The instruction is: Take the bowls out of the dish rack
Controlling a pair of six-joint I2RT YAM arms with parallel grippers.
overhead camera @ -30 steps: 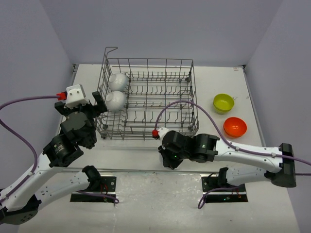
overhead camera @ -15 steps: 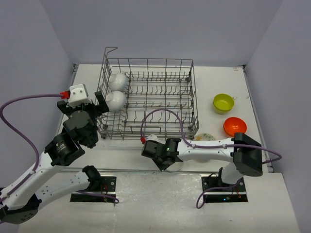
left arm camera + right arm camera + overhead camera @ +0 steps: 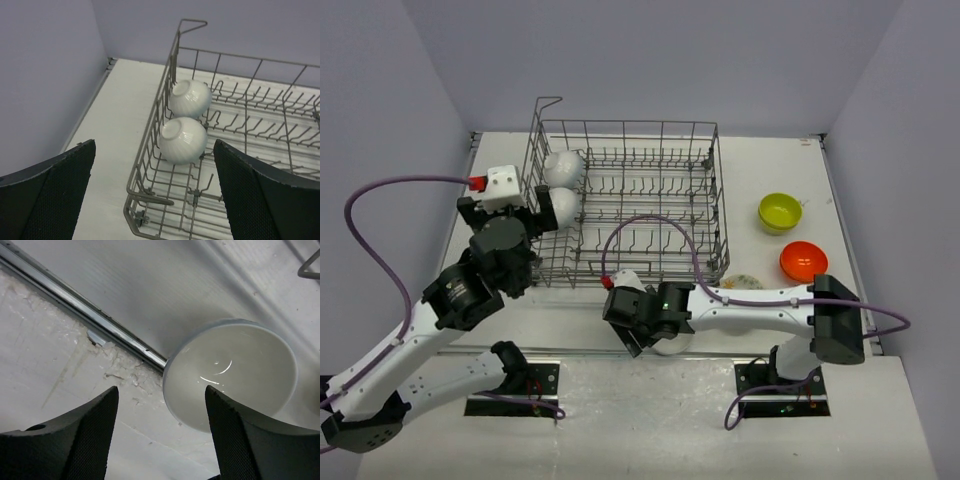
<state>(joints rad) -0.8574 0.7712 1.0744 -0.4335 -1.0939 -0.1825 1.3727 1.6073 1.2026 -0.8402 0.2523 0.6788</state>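
The grey wire dish rack (image 3: 640, 215) holds two white bowls on their sides at its left end, one at the back (image 3: 564, 168) and one nearer (image 3: 558, 208). My left gripper (image 3: 506, 208) hovers open just outside the rack's left wall. In the left wrist view the rack (image 3: 240, 130), the near bowl (image 3: 182, 140) and the far bowl (image 3: 190, 97) lie ahead of the open left gripper (image 3: 157, 195). My right gripper (image 3: 650, 338) stands open over a third white bowl (image 3: 235, 375), upright on the table; its near rim lies between the spread jaws of the right gripper (image 3: 157, 435).
A yellow-green bowl (image 3: 779, 212) and an orange bowl (image 3: 804, 261) sit right of the rack. A floral cream bowl (image 3: 742, 282) peeks out behind the right arm. A metal rail (image 3: 100, 325) marks the table's front edge beside the white bowl.
The right gripper swung left along the table's front edge and opened, letting go of the white bowl. The left arm moved closer to the rack's left side.
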